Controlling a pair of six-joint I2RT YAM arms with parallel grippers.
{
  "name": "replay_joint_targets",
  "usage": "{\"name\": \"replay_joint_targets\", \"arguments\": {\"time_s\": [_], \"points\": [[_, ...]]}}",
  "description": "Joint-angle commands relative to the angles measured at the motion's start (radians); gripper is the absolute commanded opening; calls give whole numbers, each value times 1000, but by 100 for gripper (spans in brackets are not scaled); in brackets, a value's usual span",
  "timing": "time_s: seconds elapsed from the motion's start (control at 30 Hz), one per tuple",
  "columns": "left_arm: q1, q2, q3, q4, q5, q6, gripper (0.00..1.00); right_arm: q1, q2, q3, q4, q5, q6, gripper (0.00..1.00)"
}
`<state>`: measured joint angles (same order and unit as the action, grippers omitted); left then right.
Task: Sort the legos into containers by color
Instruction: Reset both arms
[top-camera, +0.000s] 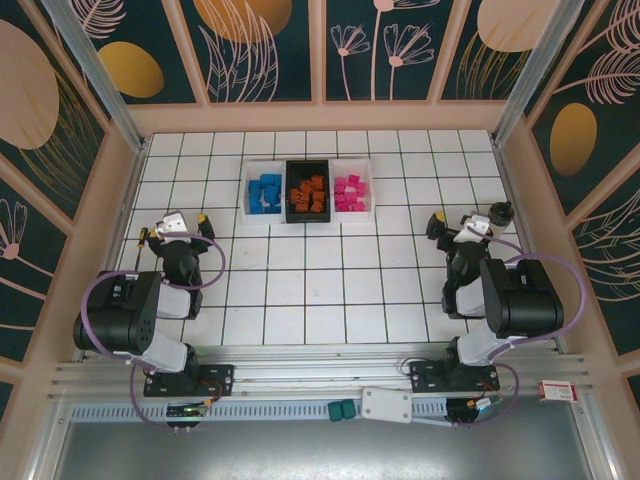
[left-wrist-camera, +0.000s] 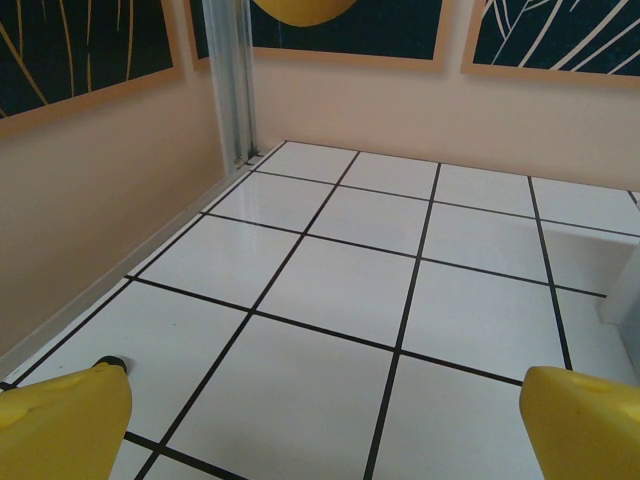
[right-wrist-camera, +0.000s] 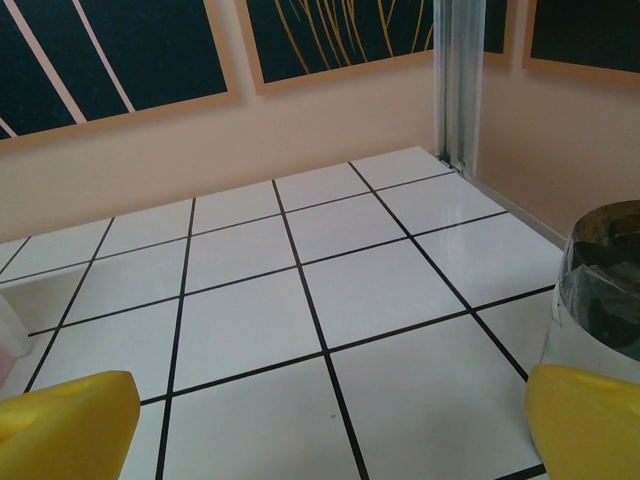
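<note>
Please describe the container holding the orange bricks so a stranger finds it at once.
Far on the tiled table, three bins stand in a row. Take the middle bin. It alone is black; the left bin and right bin are white.

We looked at a robot lab test cell: a white table with black grid lines (top-camera: 320, 290), walled by peach-framed dark panels printed with leaves (top-camera: 270, 50), and two cabled black-and-white arms, left (top-camera: 130, 320) and right (top-camera: 510, 295), bolted to a ribbed aluminium rail (top-camera: 320, 372).

white tiled table (top-camera: 300, 290), three touching containers (top-camera: 308, 163) in a row, dark roll (top-camera: 503, 212) right
</note>
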<state>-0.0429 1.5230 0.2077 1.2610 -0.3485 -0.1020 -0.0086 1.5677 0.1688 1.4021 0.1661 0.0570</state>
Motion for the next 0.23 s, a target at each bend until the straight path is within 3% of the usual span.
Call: {"name": "replay_joint_targets", "arguments": {"time_s": [0.0, 0.2], "points": [[6, -6, 7, 48, -3, -21, 99, 8, 6, 18, 0, 12, -14, 99], [7, -6, 7, 49, -4, -21, 99, 8, 5, 17, 3, 13, -16, 99]]}}
